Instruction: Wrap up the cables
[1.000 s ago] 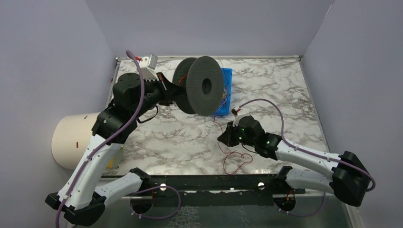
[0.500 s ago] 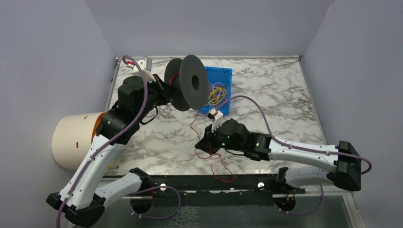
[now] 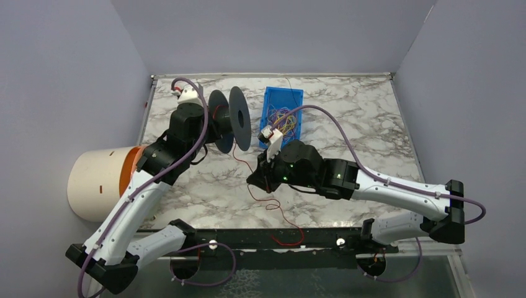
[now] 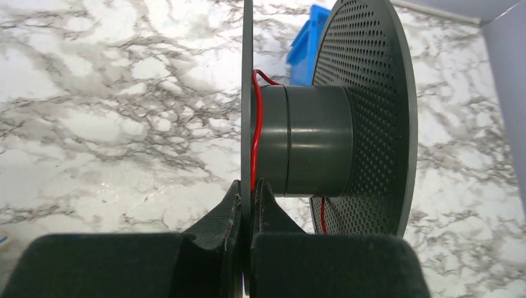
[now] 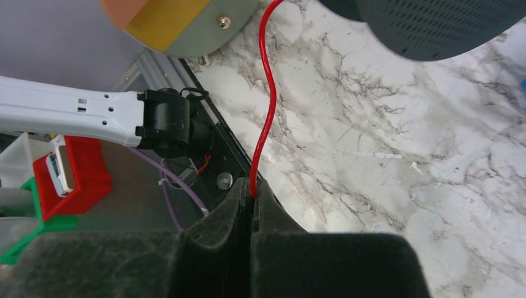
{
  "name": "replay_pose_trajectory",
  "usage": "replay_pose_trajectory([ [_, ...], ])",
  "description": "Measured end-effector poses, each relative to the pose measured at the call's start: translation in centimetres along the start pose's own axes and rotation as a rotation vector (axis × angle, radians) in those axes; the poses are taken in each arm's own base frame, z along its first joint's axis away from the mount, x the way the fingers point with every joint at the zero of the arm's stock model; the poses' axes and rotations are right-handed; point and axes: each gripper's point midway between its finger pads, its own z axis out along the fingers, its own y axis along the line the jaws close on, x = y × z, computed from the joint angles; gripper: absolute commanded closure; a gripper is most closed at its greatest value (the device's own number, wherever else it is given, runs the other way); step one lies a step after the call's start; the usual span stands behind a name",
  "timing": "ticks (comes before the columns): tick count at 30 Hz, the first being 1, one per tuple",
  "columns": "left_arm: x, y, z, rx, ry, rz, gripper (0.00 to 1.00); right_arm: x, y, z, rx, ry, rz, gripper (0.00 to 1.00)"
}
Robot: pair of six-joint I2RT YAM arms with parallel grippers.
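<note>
The left tool (image 4: pixel 246 188) is clamped on the thin near disc of a dark grey perforated plastic spool (image 4: pixel 310 139). It holds the spool on edge, both discs upright, over the far left part of the white-and-grey marbled worktop (image 3: pixel 372 124). A thin red cable (image 5: pixel 268 105) runs round the spool's smooth hub, hard against the gripped disc, and a second red strand shows lower down by the perforated disc. Near the middle of the worktop, the right tool (image 5: pixel 251 189) has its fingers pressed together on the same red cable, which rises in a shallow curve from the pinch towards the spool's edge. Seen from above, the red cable runs from the spool down to the right tool. Its slack trails on in loose curls across the marble to the black rail at the near edge. A tangle of thin yellow, orange and purple cables (image 3: pixel 284 119) lies in a shallow blue plastic tray (image 3: pixel 286 94) at the far side of the worktop, just right of the spool and just beyond the right wrist. A cream cylinder with an orange end (image 3: pixel 93 183) lies on its side off the worktop's left edge.
</note>
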Motion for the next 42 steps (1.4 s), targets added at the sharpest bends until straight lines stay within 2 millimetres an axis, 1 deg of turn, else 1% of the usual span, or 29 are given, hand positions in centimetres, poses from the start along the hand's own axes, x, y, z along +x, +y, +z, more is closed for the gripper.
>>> replay_pose_trajectory([
  [4, 1.5, 1.3, 0.5, -0.054, 0.046, 0.066, 1.00, -1.3, -0.6, -0.5, 0.059, 0.007, -0.051, 0.99],
  [10, 3.7, 1.6, 1.1, -0.071, 0.136, 0.171, 1.00, -3.7, -2.1, -1.5, 0.177, -0.008, -0.157, 0.99],
  [13, 5.1, 1.2, 1.2, -0.057, 0.183, 0.234, 1.00, -5.2, -2.8, -2.0, 0.239, -0.027, -0.219, 0.99],
  [19, 8.0, 0.1, 0.7, -0.005, 0.261, 0.344, 1.00, -8.4, -4.4, -2.8, 0.356, -0.071, -0.364, 0.99],
  [21, 8.9, -0.3, 0.6, 0.017, 0.284, 0.374, 1.00, -9.3, -5.2, -3.1, 0.394, -0.083, -0.406, 0.99],
  [24, 10.0, -0.8, 0.4, 0.059, 0.316, 0.412, 1.00, -10.2, -7.0, -3.5, 0.441, -0.084, -0.444, 0.99],
  [26, 10.5, -1.3, 0.2, 0.095, 0.333, 0.436, 1.00, -11.0, -8.5, -3.8, 0.477, -0.087, -0.456, 0.99],
  [29, 11.1, -2.0, -0.1, 0.148, 0.355, 0.467, 1.00, -12.0, -10.2, -4.2, 0.515, -0.096, -0.466, 0.99],
  [33, 11.9, -2.9, -1.0, 0.242, 0.382, 0.501, 1.00, -12.1, -11.5, -4.1, 0.534, -0.092, -0.485, 0.99],
  [35, 12.1, -3.3, -1.6, 0.289, 0.389, 0.510, 1.00, -11.7, -12.3, -3.9, 0.543, -0.082, -0.489, 0.99],
  [39, 12.1, -4.2, -3.1, 0.390, 0.389, 0.523, 1.00, -10.5, -14.8, -3.6, 0.580, -0.045, -0.479, 0.99],
  [42, 12.0, -4.9, -4.2, 0.461, 0.385, 0.526, 1.00, -9.2, -16.5, -3.7, 0.607, -0.015, -0.467, 0.99],
])
